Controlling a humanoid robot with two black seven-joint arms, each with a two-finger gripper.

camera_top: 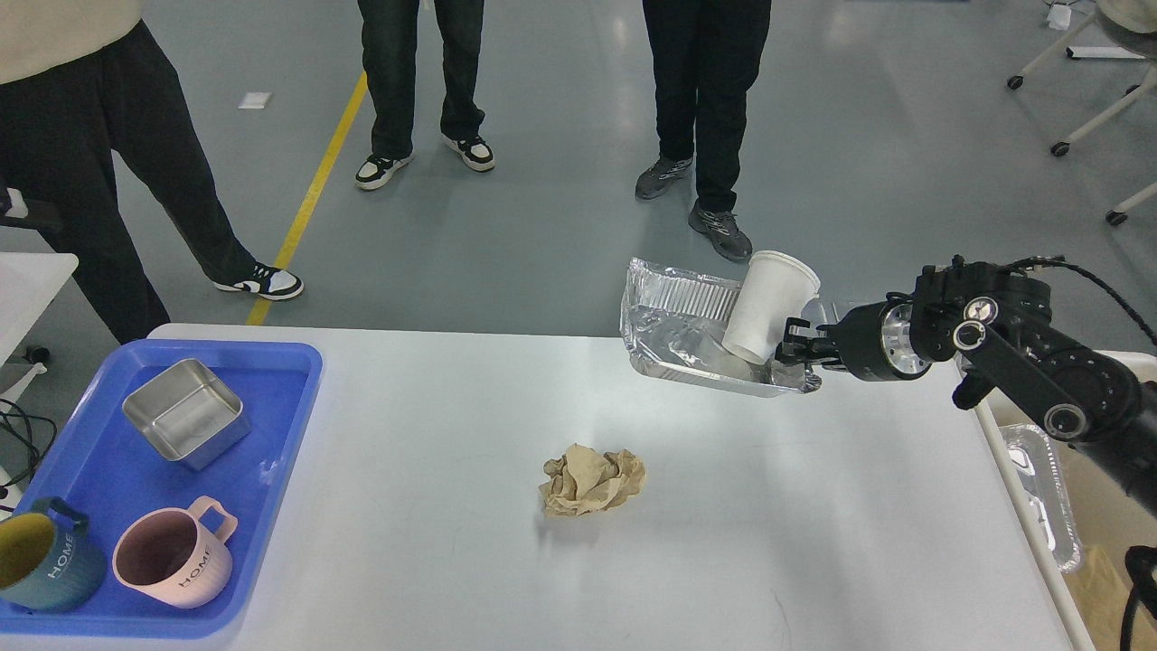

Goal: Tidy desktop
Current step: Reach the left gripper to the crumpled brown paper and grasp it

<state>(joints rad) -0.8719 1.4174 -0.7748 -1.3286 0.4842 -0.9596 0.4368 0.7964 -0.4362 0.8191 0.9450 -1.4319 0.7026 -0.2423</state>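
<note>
The white desktop [434, 561] fills the lower view. My right gripper [795, 348] is shut on the near rim of a foil tray [673, 339], held tilted above the table's far right part. A white paper cup [766, 306] leans inside the tray. A crumpled brown paper ball [594, 480] lies at the table's middle. My left gripper is out of view.
A blue plastic tray [271, 434] at the left holds a steel box [186, 425], a pink mug [172, 568] and a dark teal mug [41, 565]. A bin [1080, 533] with a foil tray [1048, 502] stands off the right edge. Three people stand beyond the table.
</note>
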